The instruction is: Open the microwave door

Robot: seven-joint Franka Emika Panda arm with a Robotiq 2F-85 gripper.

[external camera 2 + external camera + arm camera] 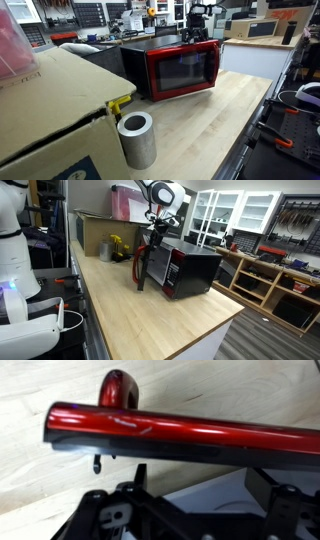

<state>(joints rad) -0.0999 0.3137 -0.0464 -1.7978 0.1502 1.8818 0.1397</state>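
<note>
The microwave (pixel 195 268) stands on the wooden counter, black casing with a red front; it also shows in an exterior view (pixel 135 62). The microwave door (pixel 150 268) is swung partly out from the body. In an exterior view its red face and dark window (pixel 183 70) face the camera. In the wrist view I look down on the door's glossy red top edge (pixel 190 432), with the pale wooden counter (pixel 215 490) showing beyond it. My gripper (pixel 156 225) (pixel 198 38) hovers just above the door's top edge. Its dark fingers (pixel 200 475) are spread apart with nothing between them.
A brown cardboard box (pixel 95 230) (pixel 45 110), a metal cylinder (pixel 137 140) and a yellow item (pixel 119 246) sit at one end of the counter (pixel 150 320). A red rounded handle is attached to the door. White cabinets (pixel 240 210) and workbenches stand behind.
</note>
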